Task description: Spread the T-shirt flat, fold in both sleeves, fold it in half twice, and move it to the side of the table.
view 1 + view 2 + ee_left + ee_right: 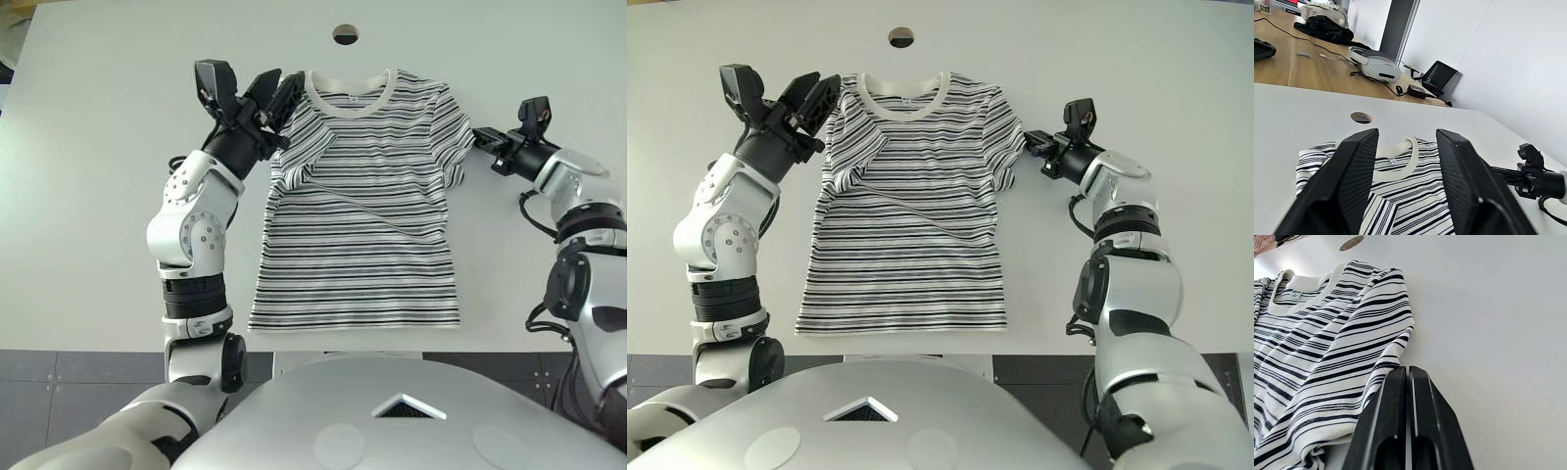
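Our left end effector (279, 86) has its two fingers part open and nothing between them. It hangs just above the T-shirt (362, 215) at the shoulder on our left, where the cloth lies doubled in over the chest along a slanted crease. From its own wrist camera we look between the fingers (1359, 181) onto the pale collar (1406, 152). The head views show the arm behind it rising from the near edge of the bench (118, 117).

Our right end effector (1408, 371) has its fingers pressed together, and we see no cloth caught between them. Its tips sit right at the hem of the right sleeve (453, 127), which lies close along the side of the shirt. The right wrist camera shows that hem edge up close, which the head views show only small.

The striped T-shirt lies flat in the middle of the bench, collar towards the far edge and bottom hem close to the near edge. A round hole (345, 34) sits in the bench beyond the collar. The left wrist camera adds the room past the far edge: a wooden tabletop (1303, 73) with a white headset (1376, 66) and cables
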